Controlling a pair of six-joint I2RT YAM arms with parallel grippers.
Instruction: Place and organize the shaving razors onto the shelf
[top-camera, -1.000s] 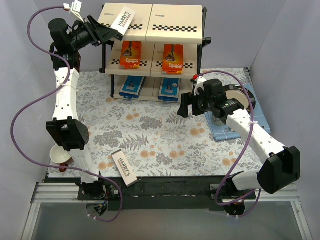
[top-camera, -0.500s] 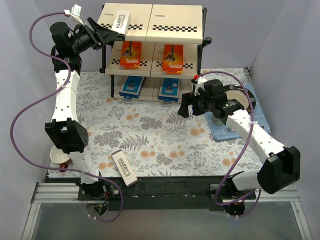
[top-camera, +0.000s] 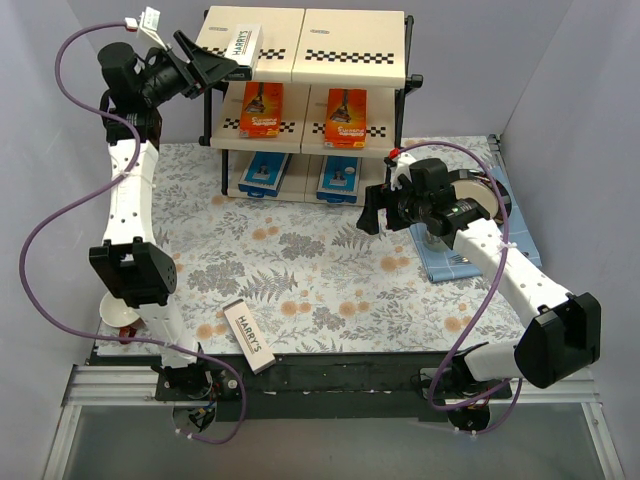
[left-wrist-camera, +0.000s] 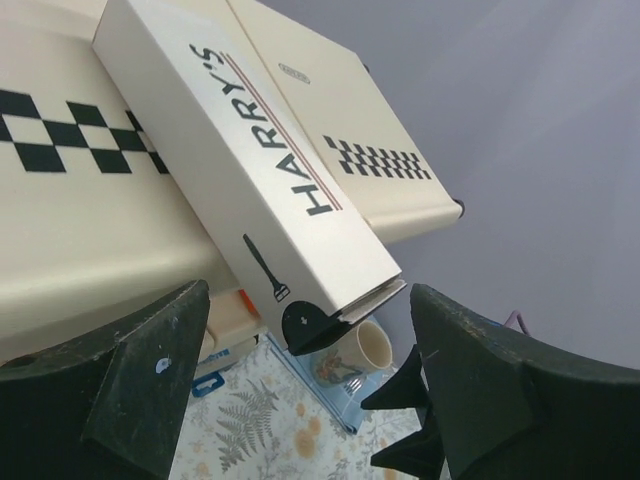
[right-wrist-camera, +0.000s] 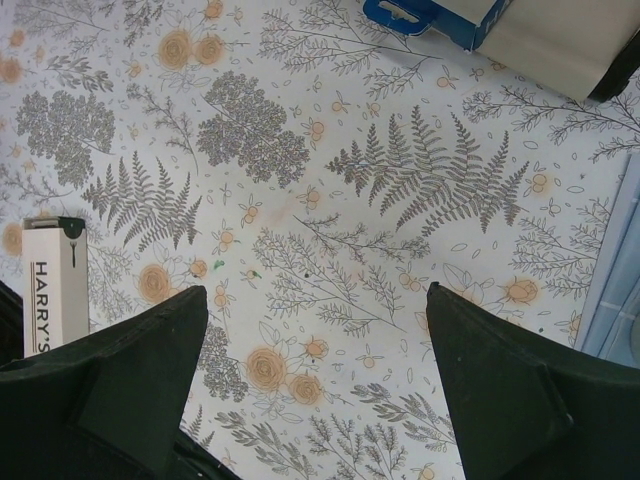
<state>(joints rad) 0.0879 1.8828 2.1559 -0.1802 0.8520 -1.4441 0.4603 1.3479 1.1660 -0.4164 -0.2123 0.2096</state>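
A long white HARRY'S box (left-wrist-camera: 250, 170) lies flat, lettering up, on the top board of the shelf (top-camera: 340, 35), at its left end. Its long axis runs nearly straight from the board's front edge toward the back, crossing the checkered strip. In the left wrist view its near end juts a little past the board's edge.

The left gripper (top-camera: 222, 62) sits at that near end. Its two black fingers (left-wrist-camera: 140, 370) are spread to either side of the box with a gap on each side, so nothing is pinched. The left arm (top-camera: 128, 190) is stretched high along the left wall, its wrist bent to aim the gripper level at the shelf's top corner.

On the middle tier lie two orange Gillette cards (top-camera: 262, 110), side by side. On the bottom tier are two blue-and-white boxes (top-camera: 267, 172). A second HARRY'S box (top-camera: 249, 337) lies on the floral tablecloth (top-camera: 300, 260) near the front edge. It points diagonally and is well apart from the shelf.

The right arm (top-camera: 500, 270) reaches in from the right, elbow low. The right gripper (top-camera: 372, 218) faces down over the cloth, its fingers (right-wrist-camera: 110, 380) spread wide with only the pattern between them. Behind it, a beige mug (top-camera: 466, 190) stands on a blue cloth (top-camera: 450, 262).
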